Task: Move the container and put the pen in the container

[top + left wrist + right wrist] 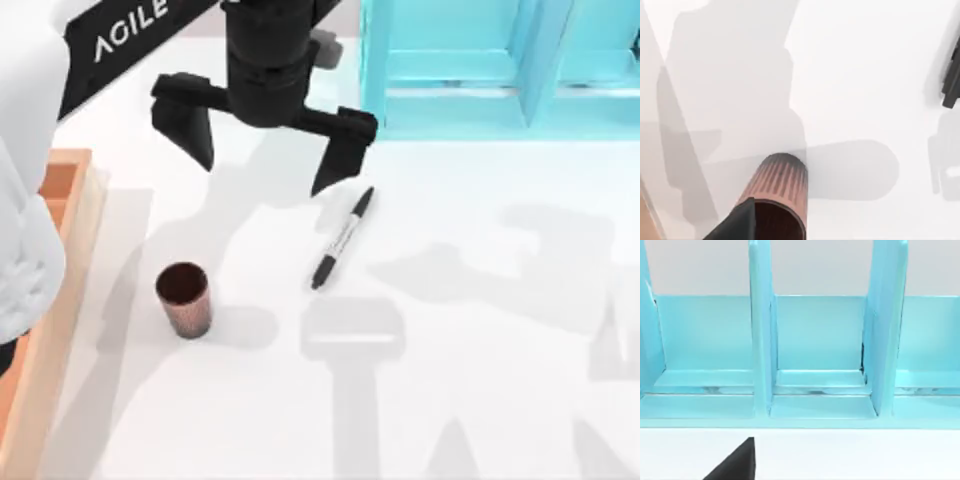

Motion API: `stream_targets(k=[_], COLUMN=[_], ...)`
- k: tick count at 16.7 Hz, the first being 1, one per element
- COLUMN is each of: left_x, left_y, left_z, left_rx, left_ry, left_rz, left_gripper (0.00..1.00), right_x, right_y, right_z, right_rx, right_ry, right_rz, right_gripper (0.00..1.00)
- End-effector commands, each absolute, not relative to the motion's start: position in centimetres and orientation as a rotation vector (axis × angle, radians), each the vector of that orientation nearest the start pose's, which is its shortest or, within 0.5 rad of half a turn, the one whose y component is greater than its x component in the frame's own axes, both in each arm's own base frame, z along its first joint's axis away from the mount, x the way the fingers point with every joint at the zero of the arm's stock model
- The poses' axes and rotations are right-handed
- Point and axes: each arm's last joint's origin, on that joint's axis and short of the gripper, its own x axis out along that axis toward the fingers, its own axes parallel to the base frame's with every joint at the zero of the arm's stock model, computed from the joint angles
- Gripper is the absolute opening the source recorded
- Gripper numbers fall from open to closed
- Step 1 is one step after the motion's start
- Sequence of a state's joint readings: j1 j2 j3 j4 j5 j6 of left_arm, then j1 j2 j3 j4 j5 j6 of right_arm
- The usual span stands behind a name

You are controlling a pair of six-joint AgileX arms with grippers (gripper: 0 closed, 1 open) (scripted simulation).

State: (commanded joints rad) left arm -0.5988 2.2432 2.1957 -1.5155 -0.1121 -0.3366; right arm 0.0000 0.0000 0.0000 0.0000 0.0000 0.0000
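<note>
The container [184, 298] is a small reddish-brown speckled cup standing upright on the white table, left of centre. The pen [341, 239], black with a grey-white barrel, lies slantwise to its right, well apart from it. My left gripper [262, 178] hangs open above the table, behind both objects, holding nothing. In the left wrist view the container [777, 200] is close below one of the fingers [735, 225], and the pen [952, 80] end peeks in at the edge. A dark part of my right gripper [735, 465] faces the shelf.
A large orange-wood tray [60, 260] runs along the table's left edge. A turquoise shelf [470, 70] with upright dividers stands at the back right, and it is close in the right wrist view [815, 340]. Bare white table lies in front and to the right.
</note>
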Motion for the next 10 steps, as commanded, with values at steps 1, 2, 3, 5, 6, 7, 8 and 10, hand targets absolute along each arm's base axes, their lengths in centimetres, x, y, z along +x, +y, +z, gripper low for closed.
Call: stream_targets(k=[1,2,3,5,6,7,8,10], left_x=[37.2,37.5,37.6,37.5,37.5,37.4,37.4,37.4], left_y=[-25.7,-27.3,-28.9,-31.2,-32.0,-32.4,-32.5,-32.5], left_z=[24.2,22.6,21.1,19.0,18.4,18.0,18.0,18.0], left_rx=[0.321,0.368,0.41,0.474,0.494,0.505,0.507,0.507], left_ry=[1.482,1.467,1.452,1.421,1.408,1.399,1.396,1.396], left_rz=[-0.14,-0.16,-0.179,-0.212,-0.223,-0.229,-0.23,-0.23], left_gripper=[1.0,1.0,1.0,1.0,1.0,1.0,1.0,1.0], right_x=[10.6,10.6,10.6,10.6,10.6,10.6,10.6,10.6], right_y=[-0.1,-0.1,-0.1,-0.1,-0.1,-0.1,-0.1,-0.1], right_z=[16.0,16.0,16.0,16.0,16.0,16.0,16.0,16.0], right_rx=[0.0,0.0,0.0,0.0,0.0,0.0,0.0,0.0], right_ry=[0.0,0.0,0.0,0.0,0.0,0.0,0.0,0.0], right_rz=[0.0,0.0,0.0,0.0,0.0,0.0,0.0,0.0], right_gripper=[1.0,1.0,1.0,1.0,1.0,1.0,1.0,1.0])
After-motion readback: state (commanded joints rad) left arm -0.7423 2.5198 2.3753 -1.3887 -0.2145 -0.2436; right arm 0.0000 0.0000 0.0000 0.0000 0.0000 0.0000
